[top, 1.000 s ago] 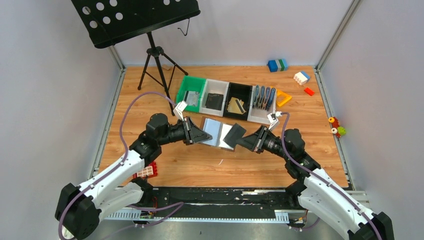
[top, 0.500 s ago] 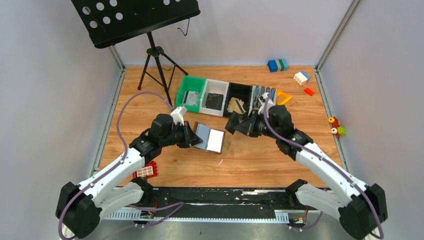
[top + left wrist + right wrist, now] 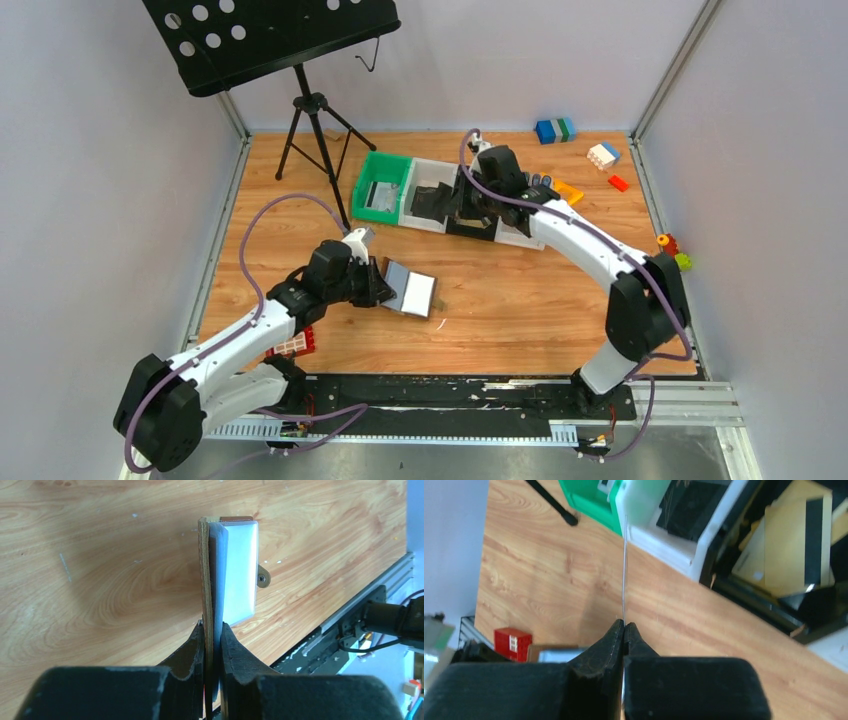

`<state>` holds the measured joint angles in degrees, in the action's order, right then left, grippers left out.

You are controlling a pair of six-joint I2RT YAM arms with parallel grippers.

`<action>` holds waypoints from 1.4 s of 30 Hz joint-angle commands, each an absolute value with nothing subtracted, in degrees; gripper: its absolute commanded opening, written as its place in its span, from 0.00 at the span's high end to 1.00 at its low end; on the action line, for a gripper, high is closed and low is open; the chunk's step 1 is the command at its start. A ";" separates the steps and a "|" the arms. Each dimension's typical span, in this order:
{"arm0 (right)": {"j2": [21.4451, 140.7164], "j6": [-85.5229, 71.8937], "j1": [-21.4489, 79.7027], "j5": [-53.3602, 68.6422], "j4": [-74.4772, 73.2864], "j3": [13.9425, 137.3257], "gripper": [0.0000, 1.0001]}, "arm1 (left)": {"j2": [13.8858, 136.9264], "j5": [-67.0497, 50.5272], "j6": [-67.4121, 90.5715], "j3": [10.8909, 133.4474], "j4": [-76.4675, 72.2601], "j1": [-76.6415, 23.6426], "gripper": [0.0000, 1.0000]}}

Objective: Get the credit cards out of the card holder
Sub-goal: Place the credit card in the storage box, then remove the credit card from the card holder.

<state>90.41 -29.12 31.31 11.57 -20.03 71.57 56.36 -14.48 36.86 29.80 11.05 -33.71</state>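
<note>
The card holder (image 3: 412,293), brown leather outside and grey-blue inside, hangs open just above the table. My left gripper (image 3: 379,284) is shut on its near edge. In the left wrist view the leather wall (image 3: 204,575) stands edge-on between the fingers of the left gripper (image 3: 212,626), with the tab strap (image 3: 263,577) off to the right. My right gripper (image 3: 624,625) is shut on a thin credit card (image 3: 624,565), seen edge-on above the floor beside the bins. From above, the right gripper (image 3: 466,203) hovers over the bins, and its card cannot be made out there.
A row of bins stands at the back: green (image 3: 378,190), white (image 3: 430,203) holding a black card, black (image 3: 794,545) holding gold cards. A tripod stand (image 3: 315,130) is left of them. A red brick (image 3: 293,343) lies near the left arm; toy blocks (image 3: 602,155) lie at the far right.
My right arm has swung away from the card holder and carried the card back over the bins. My left gripper has drawn the holder slightly nearer and to the left.
</note>
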 commanded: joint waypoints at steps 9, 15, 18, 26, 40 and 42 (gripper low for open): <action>114.26 -21.91 31.03 5.91 -26.74 96.94 1.00 | 52.41 -12.03 32.57 27.06 6.19 -33.61 1.00; 122.22 -20.59 30.85 5.50 -29.25 105.79 1.00 | 52.93 -11.95 32.48 27.48 7.31 -33.58 1.00; 124.62 -20.52 30.37 7.17 -29.28 108.39 1.00 | 53.28 -11.93 32.14 27.81 8.30 -33.62 1.00; 125.19 -21.36 28.60 7.95 -29.82 111.10 0.77 | 53.04 -11.16 31.83 28.50 9.88 -33.59 1.00; 105.96 -21.13 30.01 14.84 -22.23 94.49 0.68 | 54.28 -9.99 30.86 29.22 13.31 -33.65 1.00; 103.24 -21.34 30.78 15.30 -21.26 91.51 0.68 | 54.54 -10.16 30.55 29.62 13.60 -33.63 1.00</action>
<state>111.13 -21.50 29.02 12.43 -27.24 95.64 54.24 -10.39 32.36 26.63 13.34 -33.71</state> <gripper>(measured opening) 0.321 0.171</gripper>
